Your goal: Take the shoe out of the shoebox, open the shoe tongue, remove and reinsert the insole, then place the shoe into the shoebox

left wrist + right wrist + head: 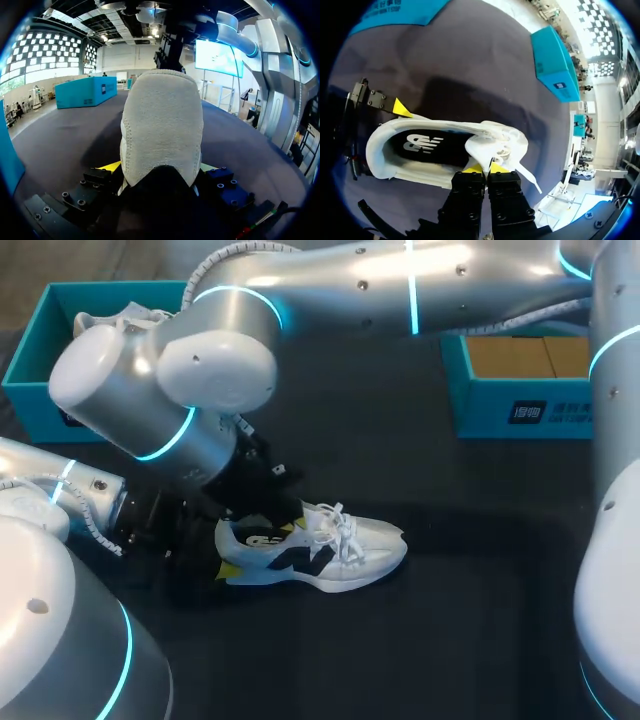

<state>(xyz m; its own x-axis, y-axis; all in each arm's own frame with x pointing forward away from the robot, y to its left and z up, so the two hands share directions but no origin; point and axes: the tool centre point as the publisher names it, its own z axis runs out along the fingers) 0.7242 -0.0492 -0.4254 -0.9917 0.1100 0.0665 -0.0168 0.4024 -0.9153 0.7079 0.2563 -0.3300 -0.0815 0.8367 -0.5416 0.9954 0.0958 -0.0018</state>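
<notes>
Low at the table (480, 590), the left gripper (157, 167) clamps the heel of the shoe (320, 550); the right gripper (485, 168), from above, pinches the tongue (487, 147). Its wrist view shows the insole (427, 147) inside.

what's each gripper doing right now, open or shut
Left gripper: shut on the shoe, one finger on each side of its heel.
Right gripper: shut on the tongue, tips pinched close together.

In the head view my silver right arm (230, 350) hides part of the white mesh sneaker (355, 550) and parts of 2 teal cardboard shoeboxes (27, 350).
</notes>
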